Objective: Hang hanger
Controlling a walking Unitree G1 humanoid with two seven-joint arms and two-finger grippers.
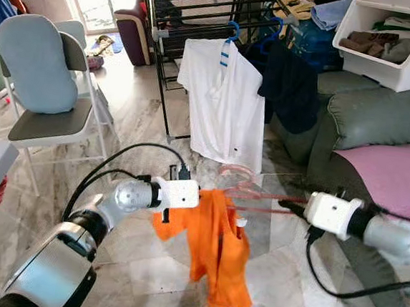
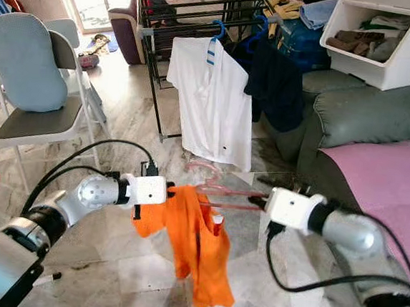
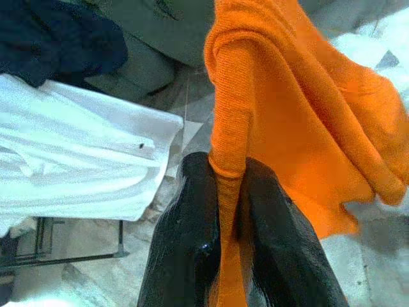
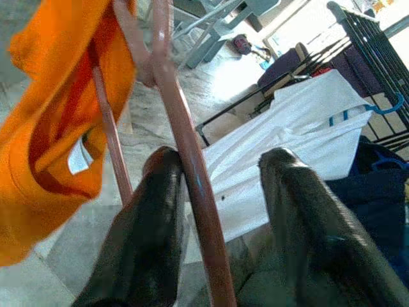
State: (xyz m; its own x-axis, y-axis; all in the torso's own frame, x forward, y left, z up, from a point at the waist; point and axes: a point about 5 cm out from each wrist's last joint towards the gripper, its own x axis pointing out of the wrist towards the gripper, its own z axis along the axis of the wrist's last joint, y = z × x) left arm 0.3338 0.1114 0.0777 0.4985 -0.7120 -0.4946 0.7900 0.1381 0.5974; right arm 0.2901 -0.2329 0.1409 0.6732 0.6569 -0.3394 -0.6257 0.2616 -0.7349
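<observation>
Hanger (image 1: 248, 193), pink, held out level between both hands in front of the drying rack (image 1: 195, 23), with an orange shirt (image 1: 218, 248) draped on it.

Behind the hanger, the rack carries a white shirt (image 1: 223, 105) on a blue hanger (image 1: 232, 32) and a dark garment (image 1: 293, 89) beside it. Below hangs the orange shirt over the marble floor (image 1: 137, 277). The left hand (image 3: 230, 192) has its two black fingers closed on a fold of orange cloth. The right hand (image 4: 223, 185) stands apart, fingers spread, the pink rod lying against one finger.
</observation>
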